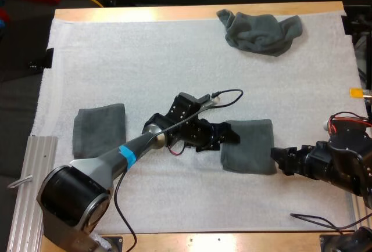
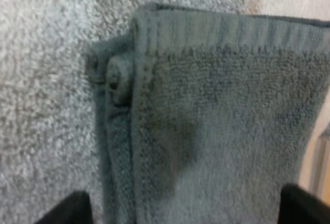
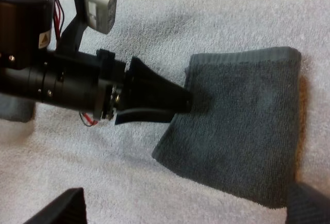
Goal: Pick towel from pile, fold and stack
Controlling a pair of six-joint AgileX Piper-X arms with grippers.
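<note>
The high view takes in the whole white mat on the wooden table. A crumpled towel lies at the far right. A flat left towel lies squared off at the near left, well apart from it. Right of centre lies the folded towel, with a gripper at each side. The left gripper reaches its left edge, and the right gripper sits just beside its right edge, high over the mat.

From above the folded towel reads as one plain dark patch. The left wrist view brings out its make-up: a ribbed hem band runs along one edge, several layers are stacked along the side, and one corner is rumpled into a small lump. That arm's own black fingers stand wide apart, one off the layered side over bare mat, the other across the cloth. They are spread and pinch nothing.

The right wrist view gives the side-on relation. The left gripper's tips meet the towel's left edge low against the mat. The towel lies flat, with one edge slightly lifted from the mat. The right arm's own fingers are also spread, one over bare mat and one by the towel's near corner, gripping nothing.
</note>
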